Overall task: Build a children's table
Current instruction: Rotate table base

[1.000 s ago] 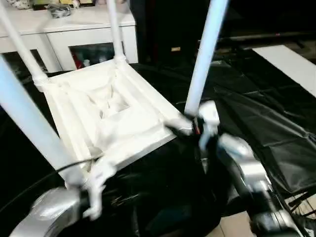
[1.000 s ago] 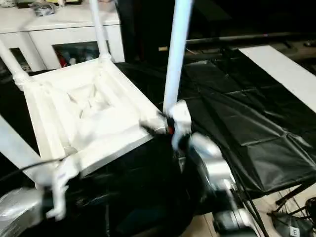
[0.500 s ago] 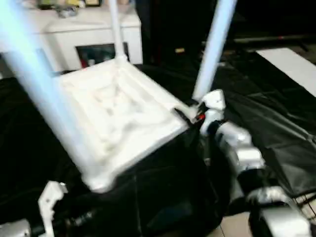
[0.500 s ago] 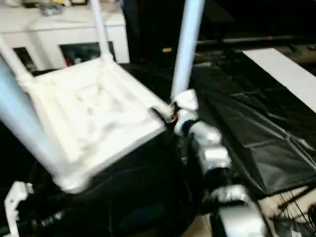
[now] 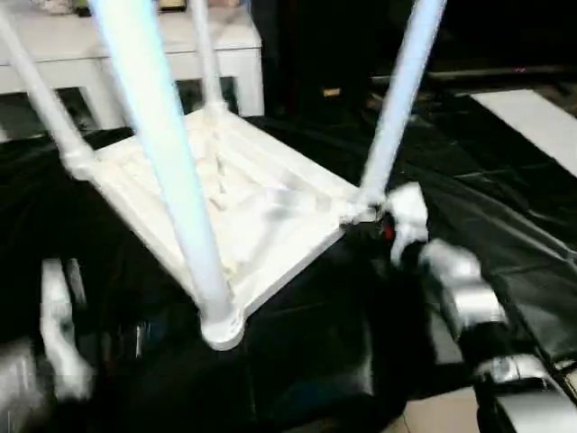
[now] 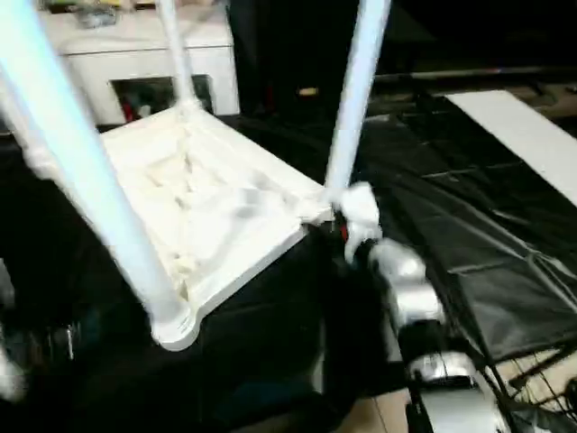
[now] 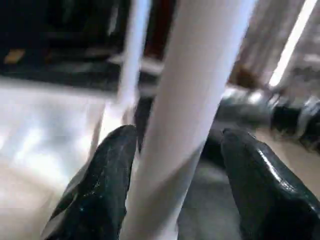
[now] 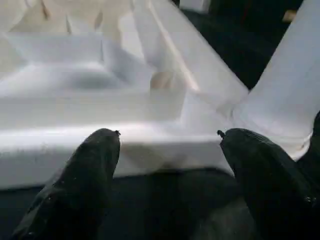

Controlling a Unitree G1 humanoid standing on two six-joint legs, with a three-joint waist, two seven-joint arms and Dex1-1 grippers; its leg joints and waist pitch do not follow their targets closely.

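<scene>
Black sheeting (image 5: 505,225) covers the surface where we work, and on it the tabletop (image 5: 261,216) lies upside down, ribbed underside up, tilted so its near corner dips toward us. All four legs stand in the corner sockets: the near leg (image 5: 167,153) rising large across the head view, the right leg (image 5: 397,99) at the right corner, and two far legs (image 5: 206,54) toward the white cabinet (image 5: 230,41) behind. Half a second ago the near leg leaned in from the upper left; now it stands closer to the middle, and the whole tabletop looks turned, though our camera has shifted too. Our right gripper (image 8: 167,150) sits at the right corner, fingers (image 8: 95,165) spread apart with the tabletop's edge and the foot of the right leg just beyond them, gripping nothing, much as before. Our left gripper (image 7: 172,165) has its fingers (image 7: 107,170) parted short of the near leg, the tube standing beyond them. A second ago that arm was right at the near socket; now it sits off to the left, apart from the corner.
</scene>
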